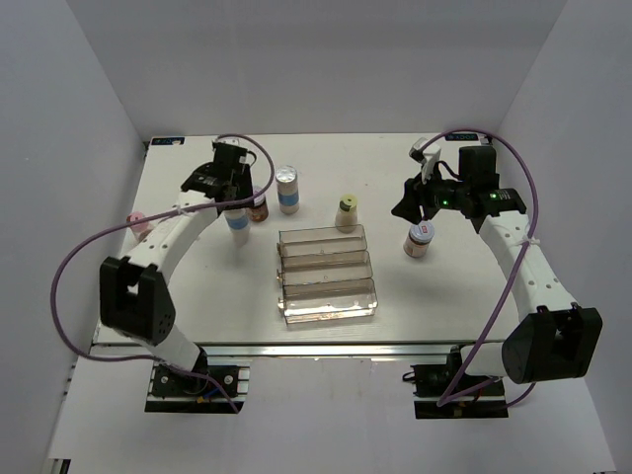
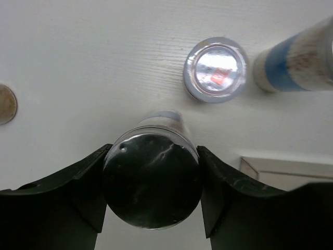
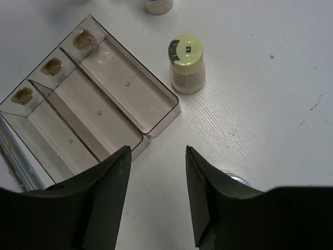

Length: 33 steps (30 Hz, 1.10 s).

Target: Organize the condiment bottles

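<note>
Top external view: six condiment bottles on the table (image 1: 444, 296) around a clear tiered rack (image 1: 326, 275) at frame centre, no bottle yet in any tier. Upper left of centre: blue-labelled bottle (image 1: 237, 222) between the left jaws, brown jar (image 1: 259, 205) just beside it, second silver-lidded bottle (image 1: 287, 188) near, pink-capped bottle (image 1: 137, 222) well apart toward the left edge. Just above the rack's back tier: yellow-capped bottle (image 1: 347, 212); further right, white-and-red-lidded bottle (image 1: 419, 239) under the right jaws. Left wrist view: left jaws closed on the blue-labelled bottle near its lid, touching both sides; base hidden, so lifted or standing not to be told. Right wrist view: right jaws wide apart, holding nothing, hovering near white-and-red-lidded bottle. Step in hand, by judgement: pick-up of a first bottle for the rack. Next move likely to call for a straight lift clear of the brown jar, a carry toward the lower right of the top frame, and an upright set-down inside one tier.
</note>
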Each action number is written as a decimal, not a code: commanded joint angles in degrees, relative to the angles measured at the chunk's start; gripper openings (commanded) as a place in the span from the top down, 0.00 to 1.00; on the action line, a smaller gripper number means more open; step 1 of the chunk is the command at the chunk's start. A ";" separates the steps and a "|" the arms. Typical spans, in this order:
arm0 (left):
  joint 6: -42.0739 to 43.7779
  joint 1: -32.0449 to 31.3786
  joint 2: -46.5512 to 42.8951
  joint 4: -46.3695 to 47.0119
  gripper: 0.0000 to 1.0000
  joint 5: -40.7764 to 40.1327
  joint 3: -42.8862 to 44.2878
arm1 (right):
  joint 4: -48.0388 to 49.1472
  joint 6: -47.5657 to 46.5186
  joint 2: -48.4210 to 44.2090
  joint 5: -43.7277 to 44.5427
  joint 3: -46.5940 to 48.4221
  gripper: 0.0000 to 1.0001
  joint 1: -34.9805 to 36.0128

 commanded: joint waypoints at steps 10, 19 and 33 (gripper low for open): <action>1.35 -0.28 -16.40 1.92 1.00 35.92 1.13 | -0.02 -0.52 2.52 -3.75 1.94 0.81 0.14; 3.54 -8.01 -6.03 3.06 1.00 37.11 5.87 | -0.11 -0.70 2.44 -2.87 2.21 0.84 0.14; 9.78 -16.19 5.58 -2.92 0.95 18.76 12.03 | 0.59 -0.70 1.99 -2.16 1.41 0.74 0.14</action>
